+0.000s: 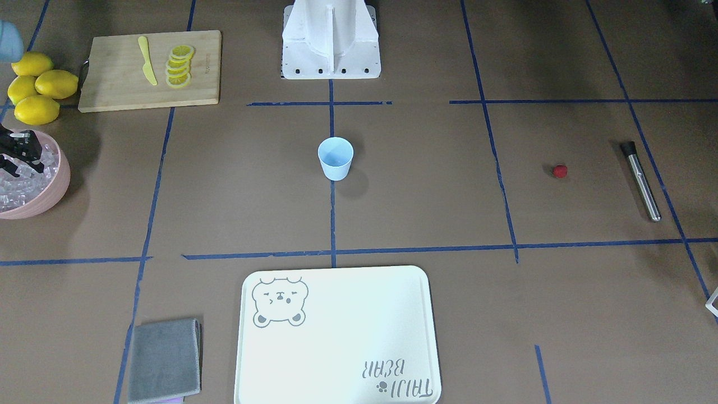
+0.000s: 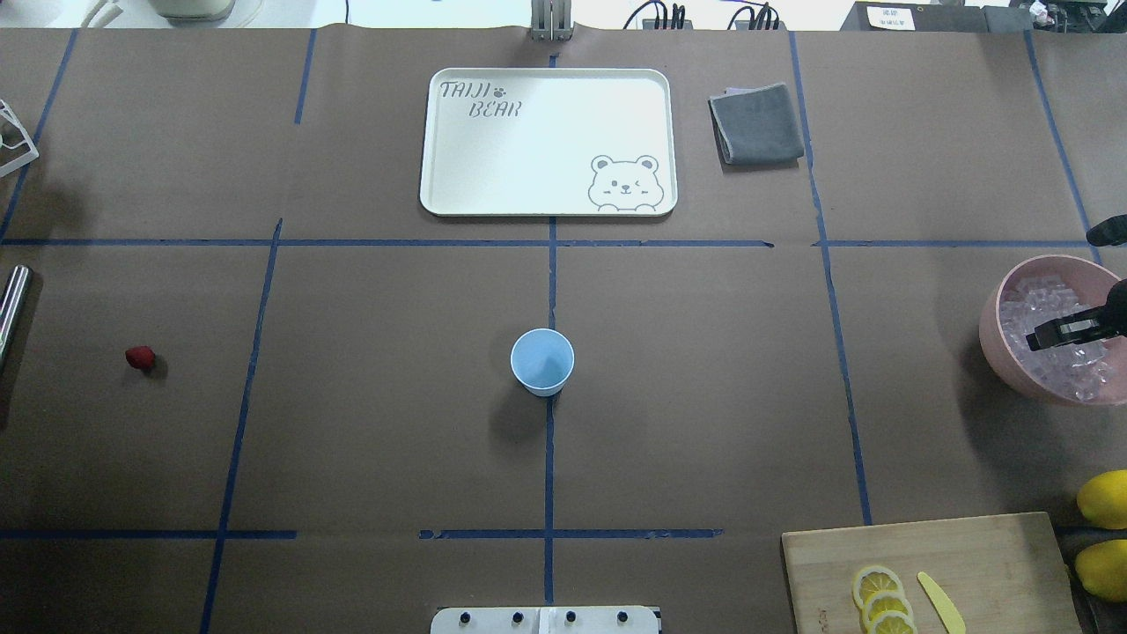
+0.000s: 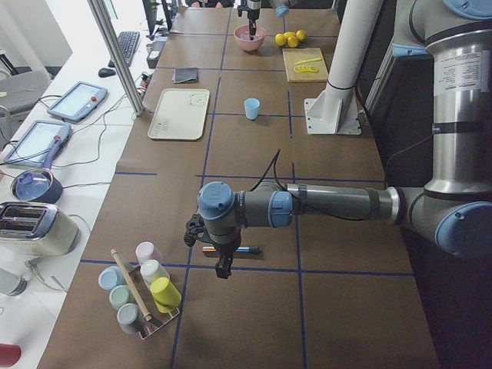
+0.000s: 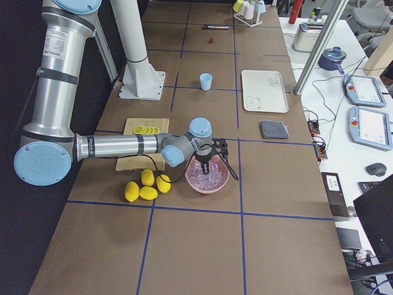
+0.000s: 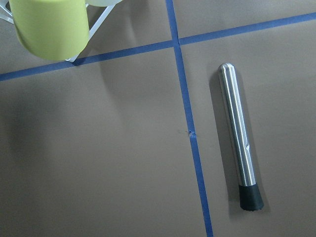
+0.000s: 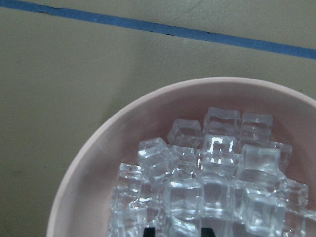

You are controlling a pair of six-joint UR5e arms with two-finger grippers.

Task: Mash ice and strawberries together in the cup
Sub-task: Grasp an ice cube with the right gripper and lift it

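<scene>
clear ice cubes (image 6: pixel 217 153) heaped in round pink bowl (image 6: pixel 98 148), lower right of right wrist view | right gripper (image 6: pixel 177 231) fingertips parted, at the cubes | pale blue plastic cup (image 1: pixel 335 159) upright, frame centre | small red strawberry (image 1: pixel 560 171) right of centre, near steel muddler (image 1: pixel 640 180) | left gripper (image 3: pixel 223 267) lower centre, grip cannot be told

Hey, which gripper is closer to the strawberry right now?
Left. The left gripper hangs over the table's left end near the muddler, on the same side as the strawberry. The right gripper is over the pink bowl at the far right end.
</scene>
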